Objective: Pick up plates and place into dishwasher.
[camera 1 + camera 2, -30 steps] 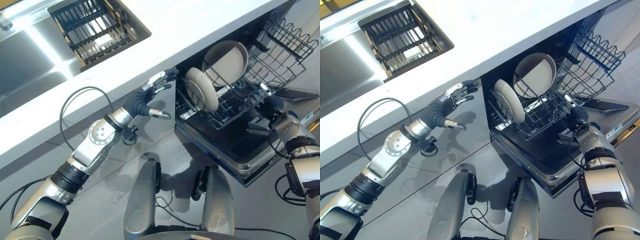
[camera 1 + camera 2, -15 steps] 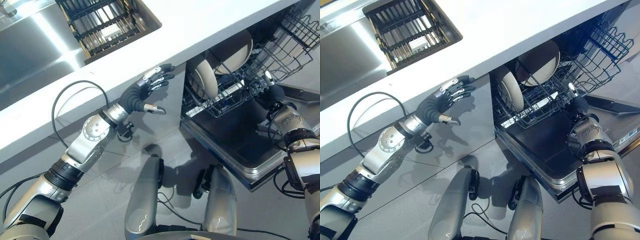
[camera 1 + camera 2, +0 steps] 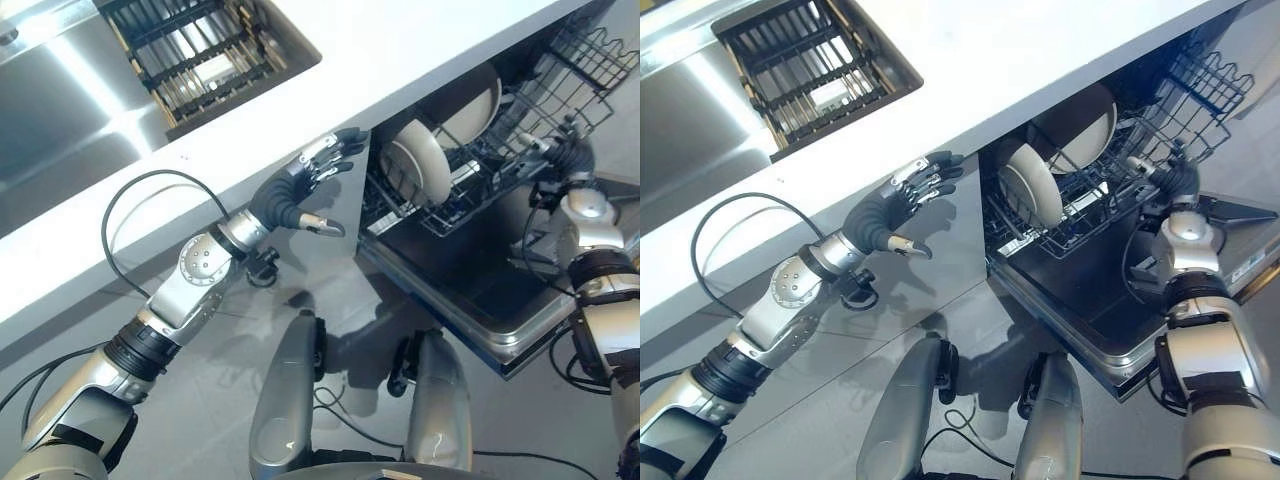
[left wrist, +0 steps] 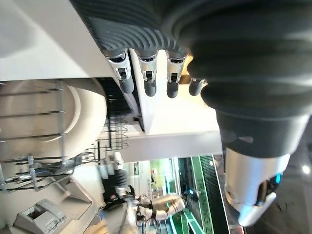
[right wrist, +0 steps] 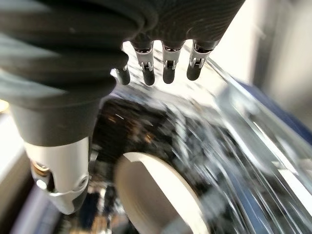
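Two plates [image 3: 425, 172] are standing on edge in the dishwasher rack [image 3: 470, 190], likely rigid, slick and breakable, best pinched at the rim, while left hand [image 3: 300, 190] and right hand [image 3: 570, 160] are hanging released, grasping nothing.

The scene is seen from above by the two head views, set slightly apart and both aimed down at the white counter [image 3: 420, 60], the sink [image 3: 60, 110] and the open dishwasher [image 3: 1090, 300]; nearly the same field is shared. The left wrist view is taken from very close along the left hand [image 4: 146, 73], toward the counter's edge and a racked plate [image 4: 83, 122]. The right wrist view is aimed along the right hand [image 5: 161, 63] into the wire rack [image 3: 560, 90].
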{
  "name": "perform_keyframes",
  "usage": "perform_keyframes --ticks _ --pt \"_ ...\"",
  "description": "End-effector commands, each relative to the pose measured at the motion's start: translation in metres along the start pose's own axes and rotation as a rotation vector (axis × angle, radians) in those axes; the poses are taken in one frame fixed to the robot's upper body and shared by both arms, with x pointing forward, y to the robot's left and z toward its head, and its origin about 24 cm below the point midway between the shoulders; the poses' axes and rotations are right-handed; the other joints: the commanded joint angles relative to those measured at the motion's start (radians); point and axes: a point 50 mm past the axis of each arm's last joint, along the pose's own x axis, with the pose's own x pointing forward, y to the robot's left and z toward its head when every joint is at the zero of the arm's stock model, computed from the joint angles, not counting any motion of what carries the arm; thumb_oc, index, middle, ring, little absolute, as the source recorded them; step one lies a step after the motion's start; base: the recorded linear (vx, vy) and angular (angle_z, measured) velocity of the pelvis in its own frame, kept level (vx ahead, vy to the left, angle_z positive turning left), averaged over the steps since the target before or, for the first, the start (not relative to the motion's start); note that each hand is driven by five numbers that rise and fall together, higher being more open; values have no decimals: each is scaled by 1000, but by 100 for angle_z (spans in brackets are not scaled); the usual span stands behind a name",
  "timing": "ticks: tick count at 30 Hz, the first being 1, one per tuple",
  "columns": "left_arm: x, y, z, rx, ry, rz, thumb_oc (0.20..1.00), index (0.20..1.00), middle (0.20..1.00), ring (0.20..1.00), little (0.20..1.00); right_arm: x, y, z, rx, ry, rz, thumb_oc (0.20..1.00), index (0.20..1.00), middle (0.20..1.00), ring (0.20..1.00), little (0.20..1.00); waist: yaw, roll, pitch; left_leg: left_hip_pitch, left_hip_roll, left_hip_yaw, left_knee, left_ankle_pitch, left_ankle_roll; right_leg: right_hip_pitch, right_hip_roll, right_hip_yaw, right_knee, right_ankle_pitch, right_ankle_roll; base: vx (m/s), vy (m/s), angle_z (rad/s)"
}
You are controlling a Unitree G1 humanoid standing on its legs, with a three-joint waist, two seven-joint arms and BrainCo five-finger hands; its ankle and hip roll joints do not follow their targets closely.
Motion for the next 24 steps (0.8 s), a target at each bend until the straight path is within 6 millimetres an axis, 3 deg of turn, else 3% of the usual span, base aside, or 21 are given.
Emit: perform_keyframes --ticks 1,7,11,13,18,21,24 --pt "2 -13 14 7 -138 -9 1000 1000 1000 1000 1000 -2 -9 9 -94 -76 -8 1000 1000 1000 1000 1000 -10 -3 -30 108 -20 51 -61 -110 84 59 60 27 -133 45 -80 -42 41 -9" --pt "4 -18 13 13 -154 -23 1000 1000 1000 1000 1000 -15 -27 -28 -316 36 -157 1000 1000 1000 1000 1000 -25 -19 -48 163 -18 57 -119 -102 85 116 70 35 -201 65 -71 -37 29 -4" --pt "6 -22 13 28 -168 -19 1000 1000 1000 1000 1000 -23 -33 -41 -468 61 -326 1000 1000 1000 1000 1000 -40 -22 -53 180 -18 67 -129 -107 92 132 82 46 -222 72 -65 -38 30 -6" --pt "6 -23 13 33 -174 -14 1000 1000 1000 1000 1000 -27 -35 -47 -475 90 -392 1000 1000 1000 1000 1000 -46 -21 -54 183 -18 72 -126 -112 95 133 88 51 -221 70 -64 -30 47 -8" --pt "5 -27 12 40 -181 5 1000 1000 1000 1000 1000 -51 -44 -87 -382 263 -596 1000 1000 1000 1000 1000 -61 -9 -52 181 -18 78 -110 -127 98 131 99 64 -213 60 -63 -7 47 -5" --pt "4 -29 10 30 -179 18 1000 1000 1000 1000 1000 -75 -59 -121 -360 443 -735 1000 1000 1000 1000 1000 -64 6 -49 175 -22 81 -97 -132 103 121 103 70 -199 56 -61 14 26 -5" --pt "5 -34 11 25 -187 13 1000 1000 1000 1000 1000 -97 -68 -150 -309 632 -764 1000 1000 1000 1000 1000 -59 20 -40 159 -27 81 -86 -130 105 106 102 71 -188 56 -63 -31 -8 -4"
